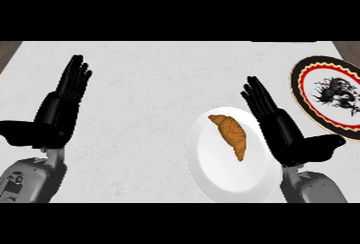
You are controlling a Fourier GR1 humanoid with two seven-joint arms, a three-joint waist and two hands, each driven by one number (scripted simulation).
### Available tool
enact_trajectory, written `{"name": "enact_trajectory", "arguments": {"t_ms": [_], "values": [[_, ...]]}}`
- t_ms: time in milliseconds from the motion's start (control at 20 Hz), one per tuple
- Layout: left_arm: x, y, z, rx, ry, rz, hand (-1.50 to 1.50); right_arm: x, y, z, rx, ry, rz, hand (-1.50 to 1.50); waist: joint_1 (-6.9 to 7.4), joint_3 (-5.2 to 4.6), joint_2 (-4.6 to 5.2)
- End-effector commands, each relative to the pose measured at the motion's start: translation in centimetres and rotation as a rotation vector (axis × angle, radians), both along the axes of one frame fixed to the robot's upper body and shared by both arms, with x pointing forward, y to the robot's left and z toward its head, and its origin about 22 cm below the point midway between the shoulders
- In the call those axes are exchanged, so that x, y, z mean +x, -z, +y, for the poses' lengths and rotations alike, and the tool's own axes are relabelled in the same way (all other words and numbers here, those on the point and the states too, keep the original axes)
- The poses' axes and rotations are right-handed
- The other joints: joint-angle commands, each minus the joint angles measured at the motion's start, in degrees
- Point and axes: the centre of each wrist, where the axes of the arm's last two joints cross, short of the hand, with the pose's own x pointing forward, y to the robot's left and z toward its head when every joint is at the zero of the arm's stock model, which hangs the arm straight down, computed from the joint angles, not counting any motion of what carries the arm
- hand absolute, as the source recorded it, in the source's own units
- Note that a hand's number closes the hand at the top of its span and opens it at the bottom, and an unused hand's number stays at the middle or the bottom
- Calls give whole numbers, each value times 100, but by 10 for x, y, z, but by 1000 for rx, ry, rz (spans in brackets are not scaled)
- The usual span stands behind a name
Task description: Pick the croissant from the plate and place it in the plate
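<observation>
At the left of the view the left hand (57, 107) rests above the pale tabletop (155, 76), fingers straight and together, thumb out to the side, holding nothing. It is well apart from everything the task needs and looks best left where it is.

Further right lies the white plate (218, 181), and on its upper half the croissant (233, 136) — slanted, its narrow tip toward the far left, its wider end toward the near right. Nothing else is on that plate.

Just beside the plate's right rim stands the right hand (281, 128), fingers straight and up, thumb spread to the right, empty. The picking has not begun. To do it well, I judge this hand should come over the croissant from the right and close across its thick middle, fingers on one long side and thumb on the other, since the tapered ends would slip out.

At the far right sits the patterned plate (329, 112) — black design on a white centre, red and gold rim bands — with no food on it; it looks like the place to set the croissant down.
</observation>
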Motion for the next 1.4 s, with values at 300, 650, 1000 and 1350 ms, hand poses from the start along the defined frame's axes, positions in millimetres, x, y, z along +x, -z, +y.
{"name": "enact_trajectory", "arguments": {"t_ms": [300,650,1000,1350], "values": [[-40,65,71,322,-160,232,0,31,-58,-38,-286,120,-208,-150,128,-19,-46],[-62,92,95,340,-215,248,0,-34,-11,14,134,383,-369,-150,-73,57,-42],[-85,97,94,353,-204,238,0,-60,-20,-6,-36,184,-286,-150,13,56,-39],[-82,85,102,350,-213,237,0,-58,-54,-44,-492,89,-161,-150,42,45,-41]]}}
